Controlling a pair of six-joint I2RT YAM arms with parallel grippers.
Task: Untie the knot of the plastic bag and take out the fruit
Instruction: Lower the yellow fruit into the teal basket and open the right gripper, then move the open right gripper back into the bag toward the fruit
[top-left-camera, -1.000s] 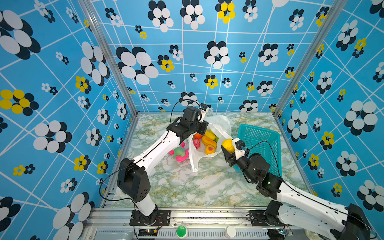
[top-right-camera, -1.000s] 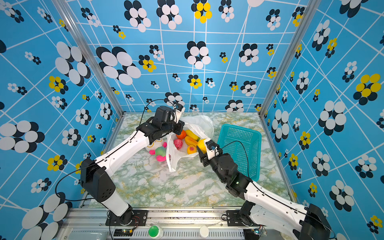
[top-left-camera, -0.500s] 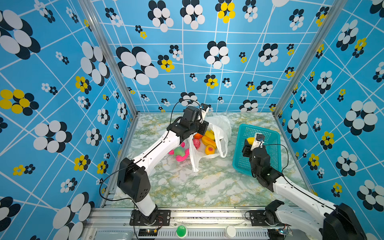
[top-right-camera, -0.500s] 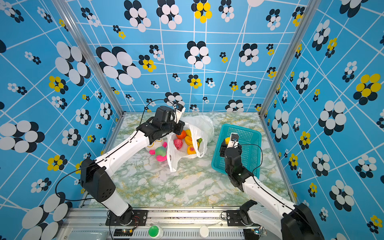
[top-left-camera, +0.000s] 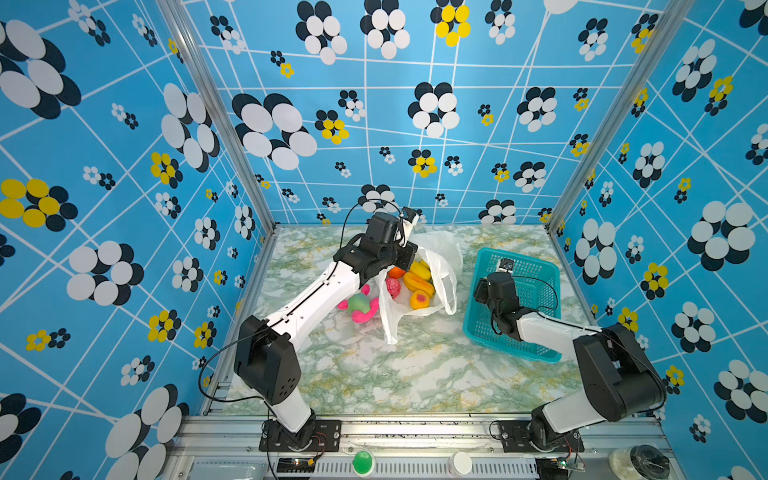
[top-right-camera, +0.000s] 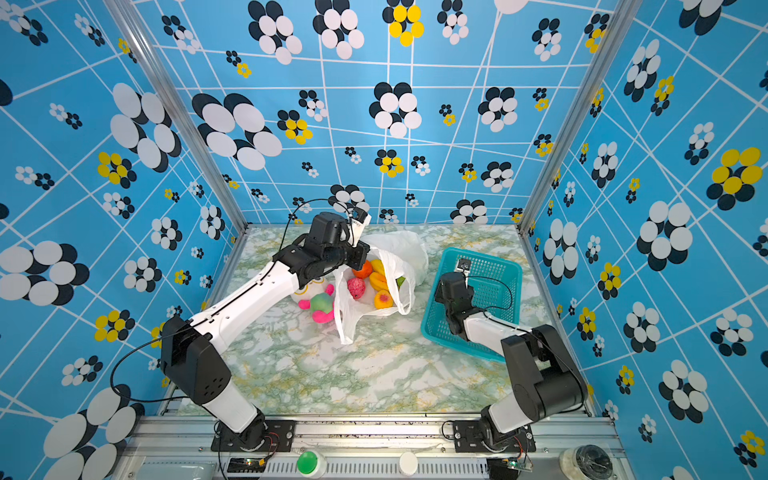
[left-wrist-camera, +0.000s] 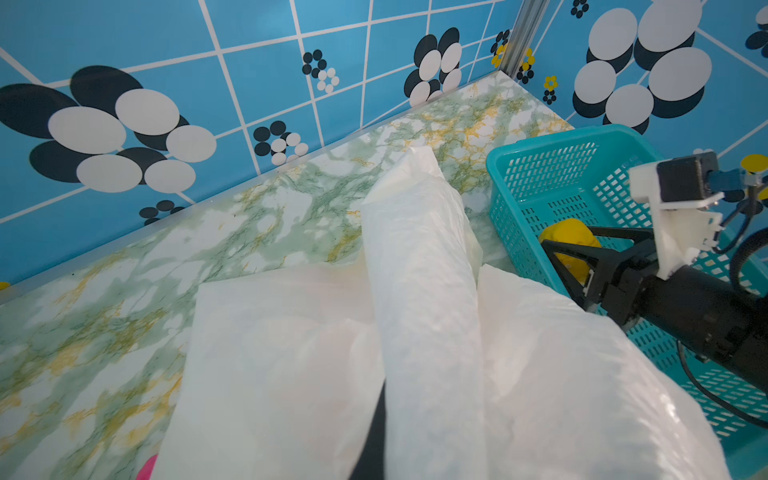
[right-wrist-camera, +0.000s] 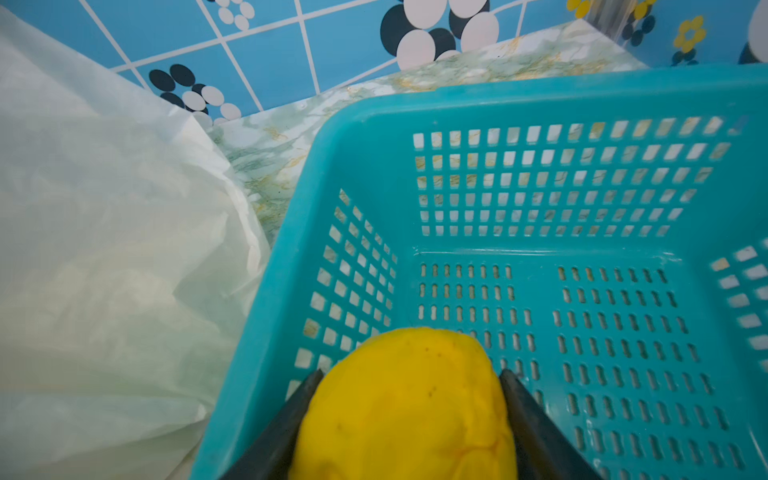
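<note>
Green-veined marble tabletop (top-left-camera: 395, 374), blue flowered walls all round. The right gripper (right-wrist-camera: 411, 374) is clamped on a round yellow fruit (right-wrist-camera: 407, 411), held within the teal plastic mesh basket (right-wrist-camera: 498, 95). The left gripper (top-left-camera: 409, 257), jaws together, pinches a strip of the thin white plastic bag (top-left-camera: 444, 257) and holds its mouth up and open. Orange, yellow and pink-red fruit pieces (top-left-camera: 417, 283) lie inside. A pink-and-green plush toy (top-left-camera: 359, 305) lies just beside the bag.

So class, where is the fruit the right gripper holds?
In the right wrist view the yellow fruit is clamped in the right gripper, just inside the teal basket, on its side nearest the plastic bag.
</note>
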